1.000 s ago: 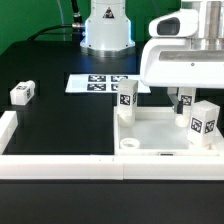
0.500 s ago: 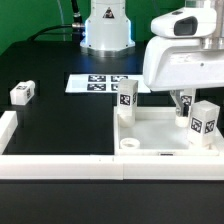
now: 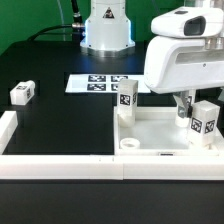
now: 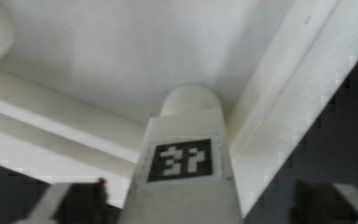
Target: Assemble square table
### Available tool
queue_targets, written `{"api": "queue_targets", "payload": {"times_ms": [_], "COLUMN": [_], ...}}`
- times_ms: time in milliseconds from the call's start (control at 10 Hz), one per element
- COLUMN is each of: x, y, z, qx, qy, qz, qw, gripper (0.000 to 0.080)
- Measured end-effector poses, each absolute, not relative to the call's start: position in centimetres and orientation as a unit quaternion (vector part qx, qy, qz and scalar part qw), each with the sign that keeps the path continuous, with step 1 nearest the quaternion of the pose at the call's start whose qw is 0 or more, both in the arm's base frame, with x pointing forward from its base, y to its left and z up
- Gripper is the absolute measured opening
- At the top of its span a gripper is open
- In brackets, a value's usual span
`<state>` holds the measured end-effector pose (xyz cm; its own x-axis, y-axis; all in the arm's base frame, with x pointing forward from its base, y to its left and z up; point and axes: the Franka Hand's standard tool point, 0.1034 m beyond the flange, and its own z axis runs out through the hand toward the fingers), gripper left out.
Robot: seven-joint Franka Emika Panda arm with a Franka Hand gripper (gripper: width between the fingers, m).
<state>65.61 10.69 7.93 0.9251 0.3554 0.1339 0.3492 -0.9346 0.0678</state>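
Robotics lab: robot arm (image 3: 107, 30) and marker board (image 3: 100, 83) on black bench (image 3: 60, 125)

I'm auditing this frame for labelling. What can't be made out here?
Gripper: exterior view, mostly hidden behind the arm's white housing.
Fingers: wrist view, blurred and cut off by the picture edge.
Leg: wrist view, near end runs off the picture edge.
Tabletop: exterior view, cropped at the exterior view's right edge.

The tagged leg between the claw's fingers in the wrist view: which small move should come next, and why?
Probably close the claw on the leg. The wrist view shows the leg centred between the two fingers, with a dark gap on each side, so it seems not gripped yet.
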Motion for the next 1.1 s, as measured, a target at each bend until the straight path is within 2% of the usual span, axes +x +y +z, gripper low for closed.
{"api": "queue_targets", "payload": {"times_ms": [100,200,400,600,1100], "x": [65.61,65.61,65.58,65.57,65.44], "y": [10.69,10.69,10.73,10.73,10.85], "z": [7.92,7.92,7.89,7.87,7.72], "qx": [0.981,0.981,0.987,0.997,0.956], "qy": [0.18,0.176,0.145,0.0,-0.286], "qz": [0.072,0.072,0.073,0.074,0.066], "qw": [0.021,0.021,0.017,0.0,-0.025], "gripper": [0.0411,0.0288,0.0288,0.0288,0.029]}}
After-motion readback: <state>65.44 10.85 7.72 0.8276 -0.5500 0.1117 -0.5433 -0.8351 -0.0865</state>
